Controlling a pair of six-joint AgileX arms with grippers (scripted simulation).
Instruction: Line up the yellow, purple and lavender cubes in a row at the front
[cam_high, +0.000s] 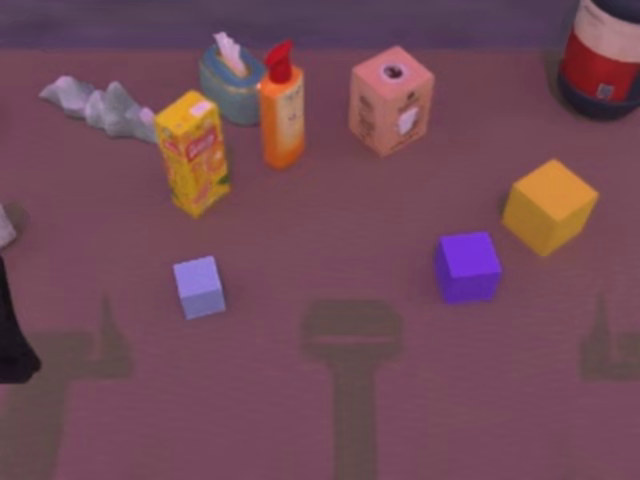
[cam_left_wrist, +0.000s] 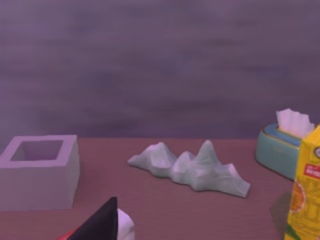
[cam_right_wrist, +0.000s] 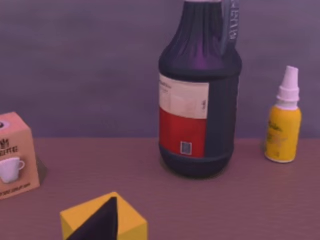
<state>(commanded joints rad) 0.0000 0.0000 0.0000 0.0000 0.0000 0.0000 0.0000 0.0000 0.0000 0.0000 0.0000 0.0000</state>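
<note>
The yellow cube (cam_high: 549, 206) sits at the right of the table. The purple cube (cam_high: 467, 266) is just to its front-left, a small gap apart. The lavender cube (cam_high: 199, 287) stands alone at the front left, in front of the juice carton (cam_high: 193, 152). My left arm (cam_high: 15, 330) shows only as a dark shape at the left edge, away from all three cubes. My right arm is outside the top view. In its wrist view, a dark part of the right gripper (cam_right_wrist: 102, 222) overlaps the yellow cube (cam_right_wrist: 132, 222). A dark part of the left gripper (cam_left_wrist: 100, 225) overlaps a red-and-white object.
Along the back stand a crumpled white object (cam_high: 100, 105), a tissue tub (cam_high: 230, 80), an orange pump bottle (cam_high: 282, 105), a pink box (cam_high: 391, 100) and a dark jug (cam_high: 602, 55). The left wrist view shows an open grey box (cam_left_wrist: 40, 172); the right wrist view shows a small yellow bottle (cam_right_wrist: 283, 125).
</note>
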